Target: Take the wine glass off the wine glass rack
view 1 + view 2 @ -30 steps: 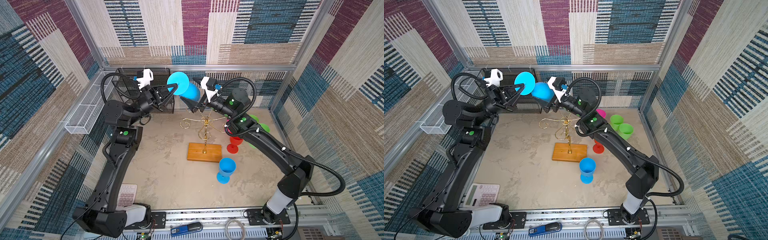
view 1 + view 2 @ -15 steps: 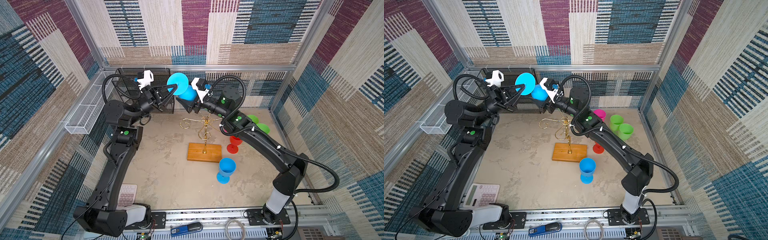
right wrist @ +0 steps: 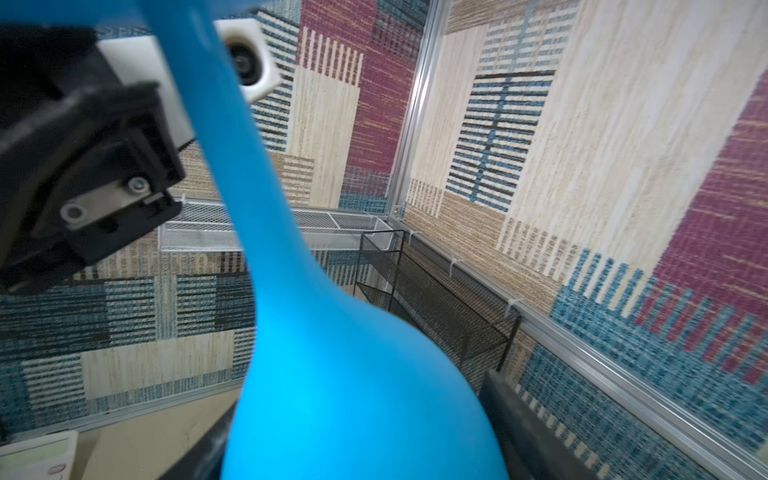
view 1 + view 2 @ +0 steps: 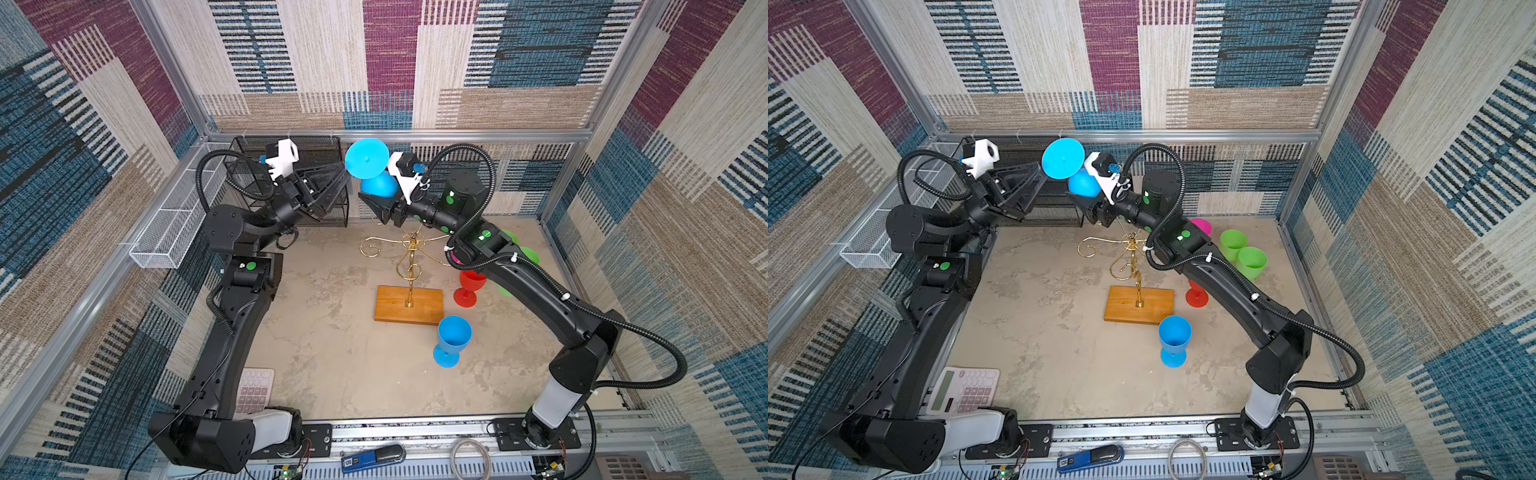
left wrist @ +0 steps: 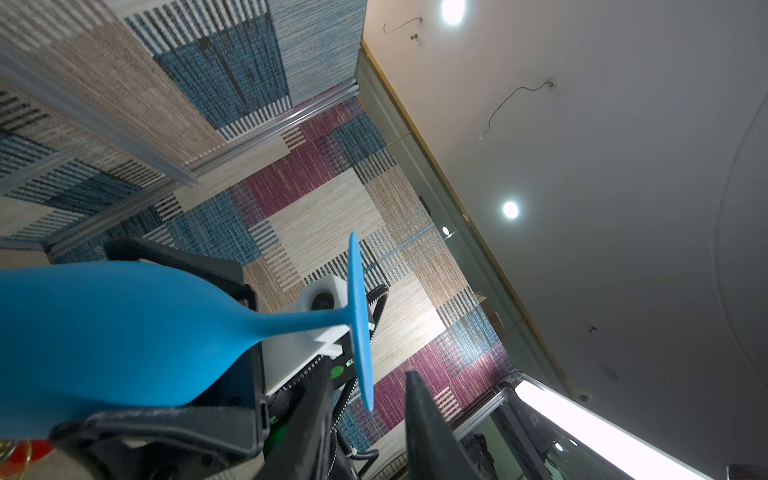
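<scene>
My right gripper (image 4: 376,195) holds the glass (image 4: 365,160) by its bowl, pinched between my two fingers. The glass is foot up, high in the air over the back of the rack (image 4: 409,297), and it does not touch the rack. My left gripper (image 4: 343,174) is partly open. Its fingers sit on both sides of the foot's rim and do not pinch it.
</scene>
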